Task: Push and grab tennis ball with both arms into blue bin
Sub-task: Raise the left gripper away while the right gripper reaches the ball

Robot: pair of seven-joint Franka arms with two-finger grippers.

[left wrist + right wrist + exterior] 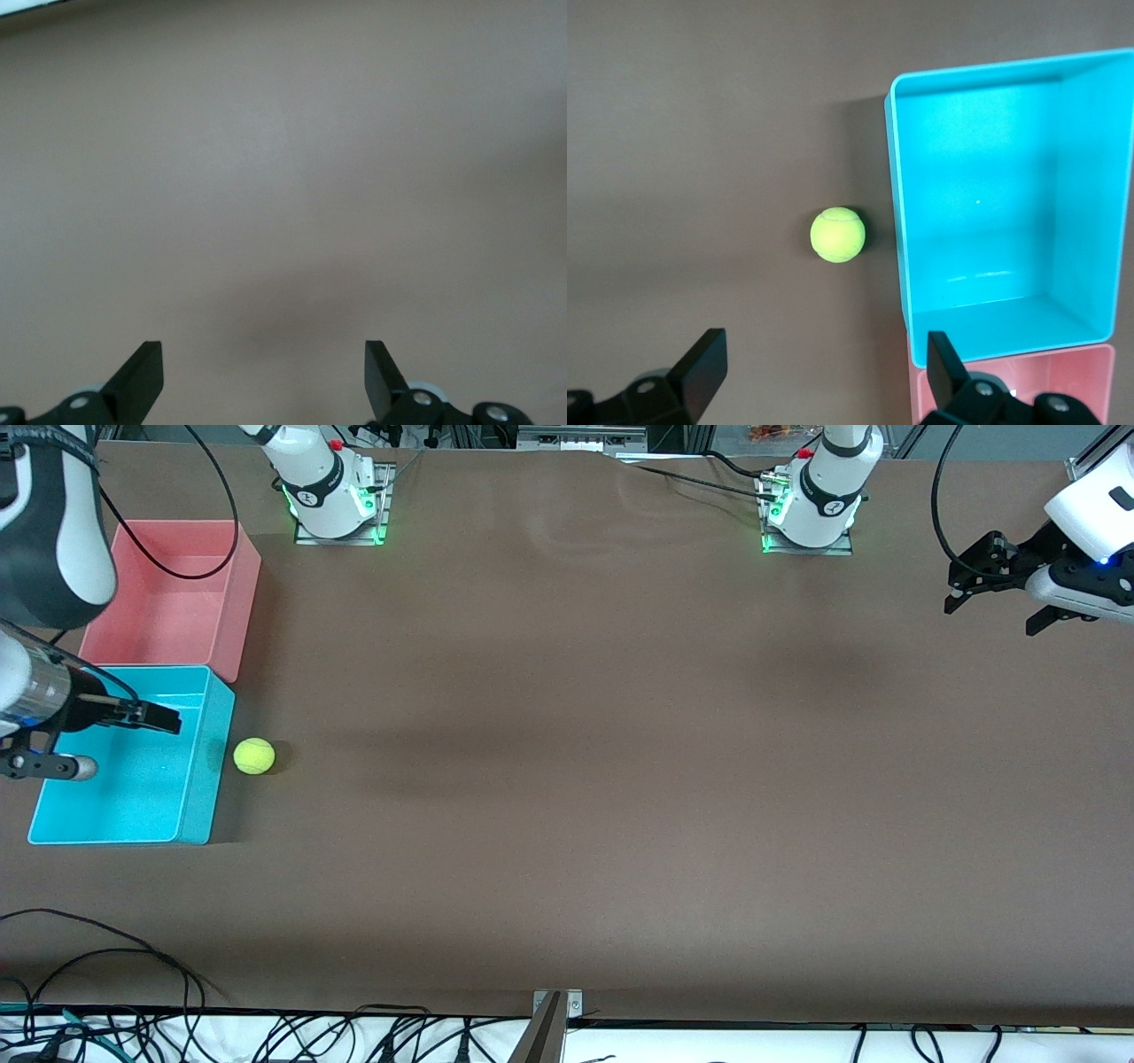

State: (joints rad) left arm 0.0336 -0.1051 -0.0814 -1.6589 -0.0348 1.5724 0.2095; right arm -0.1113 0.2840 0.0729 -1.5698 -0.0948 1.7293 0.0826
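Note:
The tennis ball (pixel 254 755) (pixel 838 235) lies on the brown table, close beside the blue bin (pixel 199 797) (pixel 992 195) on the side toward the left arm's end, with a small gap between them. The bin has nothing in it. My right gripper (pixel 131 740) (pixel 824 354) hangs open and empty high over the blue bin, looking down on ball and bin. My left gripper (pixel 992 615) (pixel 261 354) is open and empty over bare table at the left arm's end, well away from the ball.
A pink bin (pixel 177 602) (pixel 1063 390) stands against the blue bin, farther from the front camera. Both arm bases (pixel 332 505) (pixel 811 509) sit along the table's back edge. Loose black cables (pixel 106 957) and a metal bracket (pixel 558 1005) lie at the near edge.

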